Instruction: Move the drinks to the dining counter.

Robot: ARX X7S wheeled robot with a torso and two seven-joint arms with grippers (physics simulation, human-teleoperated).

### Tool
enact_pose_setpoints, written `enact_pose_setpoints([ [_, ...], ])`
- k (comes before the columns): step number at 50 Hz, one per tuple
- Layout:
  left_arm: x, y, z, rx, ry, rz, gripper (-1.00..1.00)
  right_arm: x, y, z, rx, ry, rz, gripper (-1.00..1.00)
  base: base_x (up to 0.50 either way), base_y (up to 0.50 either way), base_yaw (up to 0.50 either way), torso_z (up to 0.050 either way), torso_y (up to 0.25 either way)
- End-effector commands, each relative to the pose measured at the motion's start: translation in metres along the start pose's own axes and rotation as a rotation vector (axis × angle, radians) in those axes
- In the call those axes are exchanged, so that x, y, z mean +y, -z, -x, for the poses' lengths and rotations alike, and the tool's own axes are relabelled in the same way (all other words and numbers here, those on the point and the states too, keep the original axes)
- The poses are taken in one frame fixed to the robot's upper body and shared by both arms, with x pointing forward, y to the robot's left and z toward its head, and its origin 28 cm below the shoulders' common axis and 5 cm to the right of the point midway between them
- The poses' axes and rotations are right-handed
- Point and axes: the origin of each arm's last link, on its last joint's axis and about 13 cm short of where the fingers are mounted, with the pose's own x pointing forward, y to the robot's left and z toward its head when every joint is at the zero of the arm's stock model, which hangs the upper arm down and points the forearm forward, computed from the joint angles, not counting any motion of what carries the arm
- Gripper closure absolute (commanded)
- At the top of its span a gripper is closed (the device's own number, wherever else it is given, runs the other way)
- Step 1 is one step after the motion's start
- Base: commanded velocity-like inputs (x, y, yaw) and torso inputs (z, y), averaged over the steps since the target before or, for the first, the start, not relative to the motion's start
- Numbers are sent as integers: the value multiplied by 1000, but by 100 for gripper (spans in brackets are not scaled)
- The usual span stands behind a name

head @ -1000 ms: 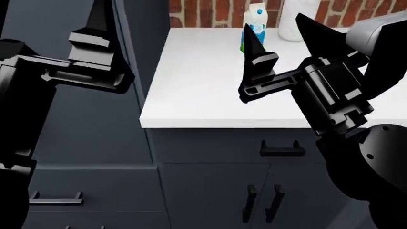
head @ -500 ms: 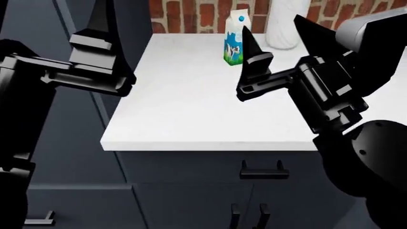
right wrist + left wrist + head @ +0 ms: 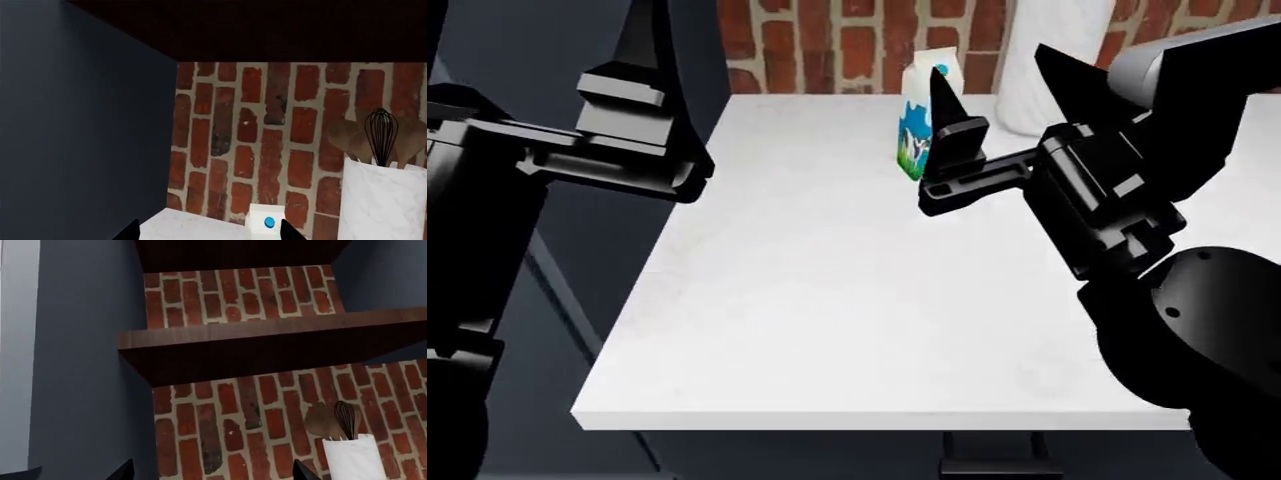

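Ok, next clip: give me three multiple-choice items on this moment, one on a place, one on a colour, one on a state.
1. Where does the white milk carton with the blue-and-green cow print stand?
A. at the back of the white countertop, near the red brick wall
B. on the dark wooden shelf
C. in the left gripper

2. What colour is the carton's round cap?
A. red
B. blue
C. green

3. How is the right gripper?
A. shut on the carton
B. shut, empty
C. open, empty

Answers: 1 A, it stands by the wall beside the white marble utensil holder. 2 B, the right wrist view shows a blue disc. 3 C, its fingers stand spread with nothing between.
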Motion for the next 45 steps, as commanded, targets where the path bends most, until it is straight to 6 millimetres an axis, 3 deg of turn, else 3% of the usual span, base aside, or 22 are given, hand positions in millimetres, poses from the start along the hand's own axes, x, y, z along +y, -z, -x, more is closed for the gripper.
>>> enact_pose_setpoints([
  [1, 0, 0, 1, 2, -2, 3, -100, -1, 2, -1, 17, 34, 12, -100, 500, -43, 0, 0, 0],
  [10, -1, 0, -1, 2, 3, 3, -100, -3, 10, -5, 124, 77, 52, -100, 47, -1, 0, 0, 1],
  [21, -1, 1, -1, 5, 5, 3, -100, -17, 21, -35, 233, 134, 5, -100, 0, 0, 0, 0, 0],
  [35, 0, 3, -1, 12, 1, 5, -100, -31, 34, -57, 308, 210, -56, -100, 0, 0, 0, 0, 0],
  [45, -1, 6, -2, 21, 0, 0, -100, -33, 49, -69, 346, 113, -94, -100, 0, 0, 0, 0, 0],
])
